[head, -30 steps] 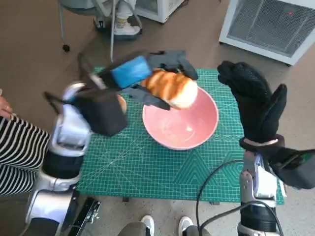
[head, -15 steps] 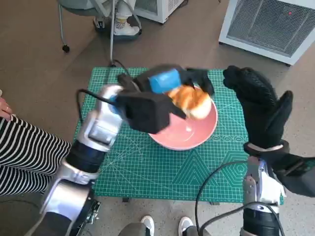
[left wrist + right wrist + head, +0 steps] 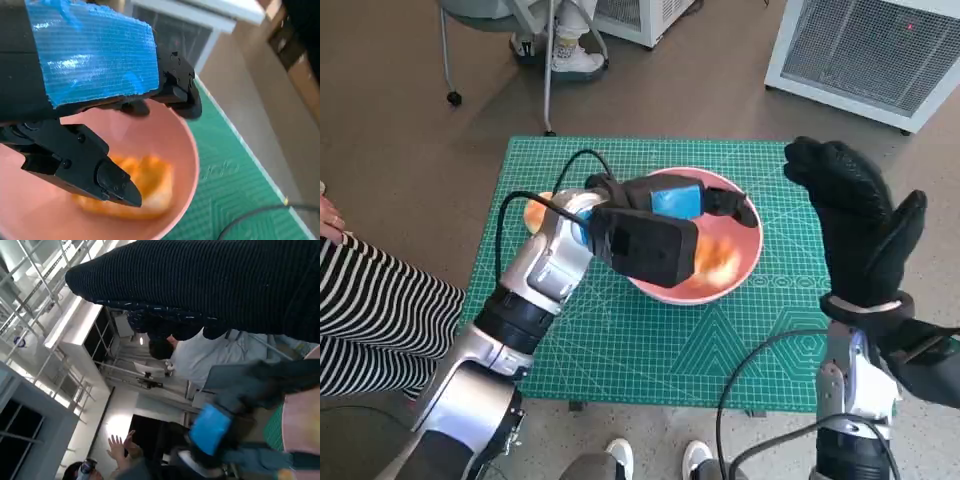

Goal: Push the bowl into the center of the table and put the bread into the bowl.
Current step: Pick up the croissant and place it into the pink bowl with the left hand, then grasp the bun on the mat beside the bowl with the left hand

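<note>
One bread (image 3: 718,262) lies in the one pink bowl (image 3: 745,262), just under the left robot hand (image 3: 685,200), whose fingers are spread. The right robot hand (image 3: 860,225) is raised beside the bowl, open and holding nothing.

Left hand (image 3: 680,205) low, fingers spread apart, empty; gloved right hand (image 3: 860,225) upright, open-palmed.

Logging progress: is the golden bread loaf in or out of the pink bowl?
In. The golden bread loaf lies inside the pink bowl, free of the left hand.

bread (image 3: 718,262): blurred in bowl (image 3: 745,262) | bowl: left rim hidden by left hand (image 3: 672,200)
</note>
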`<control>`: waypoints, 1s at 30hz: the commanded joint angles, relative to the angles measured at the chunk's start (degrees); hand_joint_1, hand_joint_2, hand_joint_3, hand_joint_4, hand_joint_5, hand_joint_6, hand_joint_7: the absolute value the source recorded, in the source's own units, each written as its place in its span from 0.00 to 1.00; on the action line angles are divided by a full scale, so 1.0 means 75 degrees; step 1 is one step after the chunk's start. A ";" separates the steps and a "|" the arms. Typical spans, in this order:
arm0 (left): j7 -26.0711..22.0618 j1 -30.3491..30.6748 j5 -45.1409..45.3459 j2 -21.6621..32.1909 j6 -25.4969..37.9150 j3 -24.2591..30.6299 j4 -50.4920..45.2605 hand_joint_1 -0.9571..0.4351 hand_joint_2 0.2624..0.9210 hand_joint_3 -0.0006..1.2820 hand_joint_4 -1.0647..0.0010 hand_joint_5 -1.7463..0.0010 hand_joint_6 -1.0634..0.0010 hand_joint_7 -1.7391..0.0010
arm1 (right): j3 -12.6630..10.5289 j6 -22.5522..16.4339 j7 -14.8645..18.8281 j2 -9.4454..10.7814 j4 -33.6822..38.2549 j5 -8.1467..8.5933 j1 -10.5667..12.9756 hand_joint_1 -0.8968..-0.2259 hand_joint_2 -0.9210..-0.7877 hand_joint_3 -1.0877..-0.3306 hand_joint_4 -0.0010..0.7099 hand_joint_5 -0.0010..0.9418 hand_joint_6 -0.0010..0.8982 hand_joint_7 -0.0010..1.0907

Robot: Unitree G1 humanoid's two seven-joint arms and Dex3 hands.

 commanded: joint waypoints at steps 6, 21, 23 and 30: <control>-0.0355 -0.0011 -0.0489 0.0526 -0.0122 0.0646 -0.0504 0.51 0.83 0.00 0.88 1.00 0.76 0.94 | 0.0036 0.0011 -0.0124 0.0061 0.0116 -0.0061 0.0093 0.28 0.00 0.42 0.26 0.01 0.13 0.32; -0.0419 0.0407 -0.1111 0.1922 -0.0278 0.1848 -0.1303 0.52 0.83 0.00 0.88 1.00 0.71 0.96 | 0.0071 0.0003 -0.0111 0.0029 0.0142 -0.0028 0.0099 0.27 0.00 0.42 0.26 0.00 0.13 0.32; -0.0373 0.0352 -0.1051 0.2116 -0.0262 0.1953 -0.1226 0.51 0.83 0.00 0.88 1.00 0.70 0.96 | 0.0069 0.0004 -0.0099 0.0021 0.0163 -0.0017 0.0090 0.27 0.00 0.42 0.26 0.00 0.13 0.32; -0.0119 0.0291 -0.0649 0.2592 -0.0051 0.2004 -0.1004 0.51 0.83 0.00 0.87 0.99 0.69 0.96 | 0.0071 0.0018 -0.0078 0.0017 0.0220 0.0016 0.0054 0.27 0.00 0.42 0.26 0.00 0.12 0.32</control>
